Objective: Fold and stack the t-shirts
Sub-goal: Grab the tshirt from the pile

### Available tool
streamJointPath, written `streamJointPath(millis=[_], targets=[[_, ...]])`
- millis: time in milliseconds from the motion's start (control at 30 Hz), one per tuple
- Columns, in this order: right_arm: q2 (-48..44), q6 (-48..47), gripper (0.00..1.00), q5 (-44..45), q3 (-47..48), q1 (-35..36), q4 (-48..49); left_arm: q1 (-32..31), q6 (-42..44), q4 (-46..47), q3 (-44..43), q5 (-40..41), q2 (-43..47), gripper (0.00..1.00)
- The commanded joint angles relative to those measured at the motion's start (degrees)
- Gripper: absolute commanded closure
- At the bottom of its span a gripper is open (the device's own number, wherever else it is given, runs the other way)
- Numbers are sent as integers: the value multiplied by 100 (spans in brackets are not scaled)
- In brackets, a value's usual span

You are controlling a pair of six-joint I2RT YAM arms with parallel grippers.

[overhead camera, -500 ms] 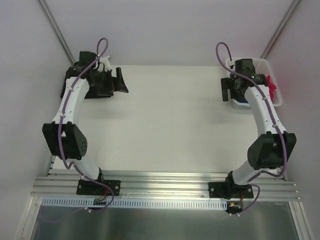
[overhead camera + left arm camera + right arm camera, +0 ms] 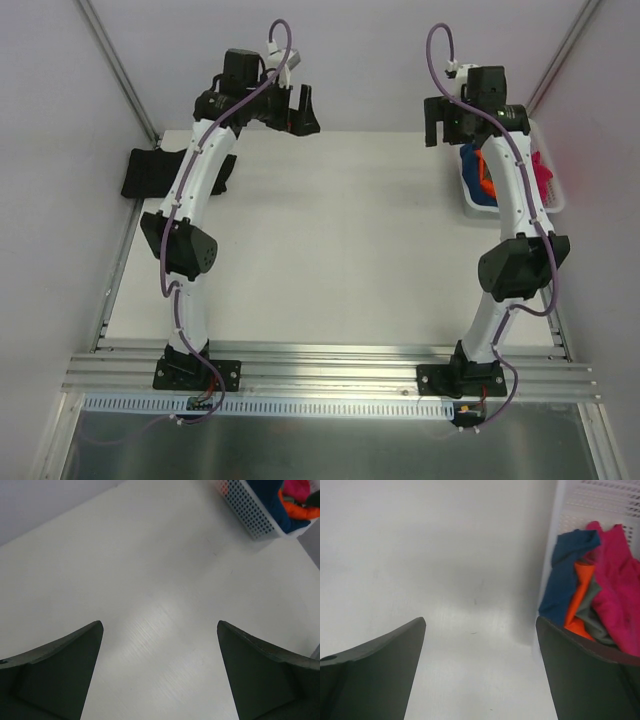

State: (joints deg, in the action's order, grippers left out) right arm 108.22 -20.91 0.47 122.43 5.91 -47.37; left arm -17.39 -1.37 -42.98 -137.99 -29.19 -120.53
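A black t-shirt (image 2: 150, 172) lies bunched at the table's far left edge, partly under my left arm. Blue (image 2: 560, 575), orange (image 2: 580, 590), grey (image 2: 595, 615) and crimson-pink (image 2: 620, 580) t-shirts are piled in the white basket (image 2: 553, 190) at the far right. My left gripper (image 2: 300, 112) hangs open above the far edge, to the right of the black shirt, with only bare table between its fingers (image 2: 160, 625). The right gripper (image 2: 443, 125) is open too, just left of the basket, and holds nothing (image 2: 480, 620).
The lattice wall of the basket (image 2: 600, 505) rises close to my right finger in the right wrist view. The same basket (image 2: 245, 507) shows at the top right of the left wrist view. Grey walls close in the table at the back and sides.
My left arm has risen and swung right along the far edge, uncovering the black shirt. The right gripper has moved up and left, off the basket.
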Motion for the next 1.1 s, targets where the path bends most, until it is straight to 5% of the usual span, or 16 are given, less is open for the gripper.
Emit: streamJointPath(millis=[0,300,400,700,1067], targets=[[94,245,3,-566,150,287,-70,200,-222,938,-229,-410,231,1],[559,209,3,-628,686,306,210,60,162,1390,86,-527,284,1],[621,219,3,-365,528,16,808,165,-231,1371,508,-53,372,1],[1350,-221,1,646,887,-722,1098,113,320,1240,1045,606,390,1],[2203,359,8,1156,1099,-1690,1371,-291,848,1073,1266,1284,443,1]])
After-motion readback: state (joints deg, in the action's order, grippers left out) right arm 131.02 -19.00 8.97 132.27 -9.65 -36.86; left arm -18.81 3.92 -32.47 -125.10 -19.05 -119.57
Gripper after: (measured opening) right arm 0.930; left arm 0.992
